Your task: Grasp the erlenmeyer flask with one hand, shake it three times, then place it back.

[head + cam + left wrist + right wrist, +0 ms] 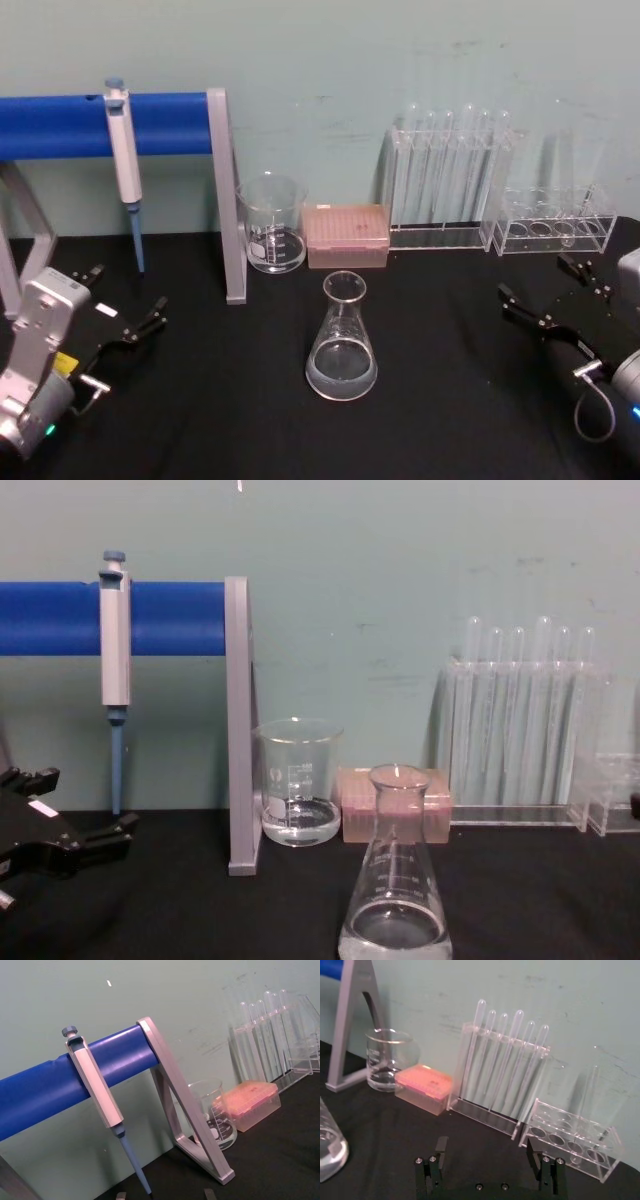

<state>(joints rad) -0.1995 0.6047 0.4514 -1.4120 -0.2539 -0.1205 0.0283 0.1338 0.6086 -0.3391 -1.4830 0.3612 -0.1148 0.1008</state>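
Observation:
The erlenmeyer flask [342,345] stands upright in the middle of the black table, with a little clear liquid in its base. It rises close in front in the chest view [395,900] and shows at the edge of the right wrist view [327,1150]. My left gripper [125,295] rests low at the table's left, open and holding nothing, well apart from the flask; it also shows in the chest view [75,805]. My right gripper [540,280] sits at the table's right, open and holding nothing, its fingers [441,1146] spread wide toward the racks.
Behind the flask stand a glass beaker [271,225] and a pink tip box [346,236]. A rack of tall test tubes [450,180] and a smaller clear rack [555,225] line the back right. A pipette [125,170] hangs on a blue bar stand [225,200] at the left.

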